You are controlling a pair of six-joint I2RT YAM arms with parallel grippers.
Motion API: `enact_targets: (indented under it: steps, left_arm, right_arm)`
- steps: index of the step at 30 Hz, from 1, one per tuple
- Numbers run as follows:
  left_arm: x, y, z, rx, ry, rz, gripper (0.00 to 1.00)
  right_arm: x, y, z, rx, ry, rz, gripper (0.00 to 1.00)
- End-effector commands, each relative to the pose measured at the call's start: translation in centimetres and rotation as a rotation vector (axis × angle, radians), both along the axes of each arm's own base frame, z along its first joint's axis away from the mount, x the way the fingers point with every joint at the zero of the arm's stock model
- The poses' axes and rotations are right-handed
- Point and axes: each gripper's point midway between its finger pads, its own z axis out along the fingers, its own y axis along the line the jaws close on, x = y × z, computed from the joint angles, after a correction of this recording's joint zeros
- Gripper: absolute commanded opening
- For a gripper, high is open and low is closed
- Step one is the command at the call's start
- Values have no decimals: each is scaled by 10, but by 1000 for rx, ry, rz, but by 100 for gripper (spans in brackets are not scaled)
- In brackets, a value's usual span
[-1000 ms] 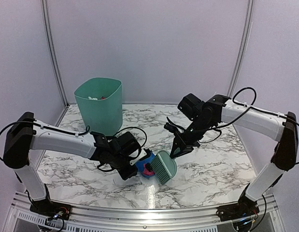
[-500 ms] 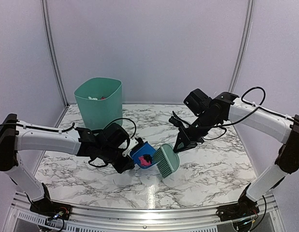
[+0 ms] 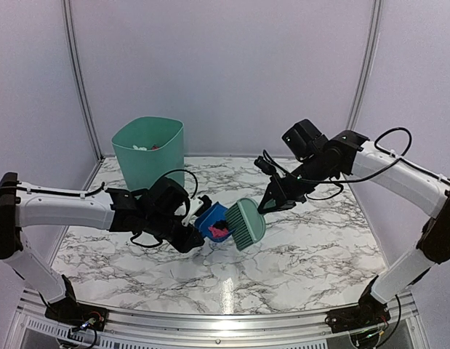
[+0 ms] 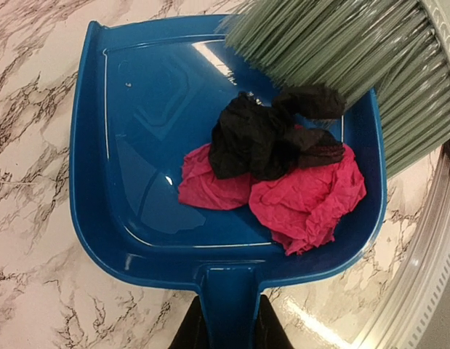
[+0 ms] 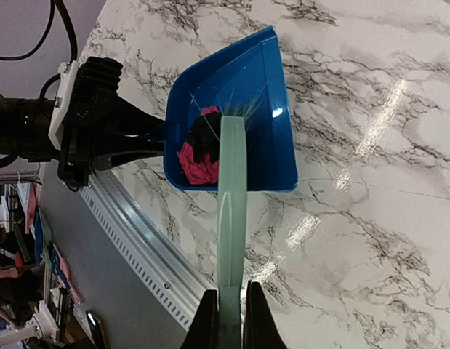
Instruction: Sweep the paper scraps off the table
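My left gripper (image 3: 187, 236) is shut on the handle of the blue dustpan (image 3: 210, 220), held above the marble table (image 3: 304, 254). In the left wrist view the dustpan (image 4: 137, 131) holds pink paper scraps (image 4: 304, 200) and black paper scraps (image 4: 257, 138); the gripper (image 4: 228, 331) clamps the handle. My right gripper (image 3: 270, 203) is shut on the handle of the mint-green hand brush (image 3: 246, 222), whose bristles (image 4: 341, 40) rest over the pan's open edge against the scraps. In the right wrist view the gripper (image 5: 230, 316) holds the brush (image 5: 232, 182) over the dustpan (image 5: 261, 94).
A mint-green bin (image 3: 148, 156) with bits inside stands at the table's back left, behind my left arm. A metal rail (image 3: 225, 320) edges the table's near side. Grey walls close the back and sides.
Both grippers have risen and moved back, lifting the dustpan and brush together off the table toward the bin side. The scraps stay in the pan.
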Motion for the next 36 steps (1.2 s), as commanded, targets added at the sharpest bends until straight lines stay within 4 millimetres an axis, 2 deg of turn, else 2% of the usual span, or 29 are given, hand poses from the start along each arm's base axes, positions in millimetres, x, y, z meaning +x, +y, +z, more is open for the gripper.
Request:
enact_targets:
  steps: [1,7,14,22,24,27,30,34,36]
  left_arm:
    - [14,-12,39,-133,-46,52,0]
    - [23,-13,58,-196,-69,91,0]
    - [28,-13,67,-229,-69,114,0]
    - [30,-9,73,-226,-83,133,0]
    - [32,-7,76,-218,-89,146,0]
    - [38,-3,97,-226,-106,172,0]
    - [46,2,118,-240,-118,197,0]
    - [62,11,150,-267,-137,238,0]
    - [73,18,168,-288,-149,268,0]
  right_arm:
    - [17,7,39,79,-141,0,0]
    - [29,2,59,84,-221,-40,0]
    - [34,-9,76,94,-289,-90,0]
    - [39,-19,85,103,-329,-121,0]
    - [43,-21,96,115,-364,-145,0]
    - [53,-34,120,131,-447,-225,0]
    - [66,-60,136,102,-527,-357,0]
    - [78,-90,141,53,-578,-499,0]
    - [80,-98,138,33,-581,-541,0]
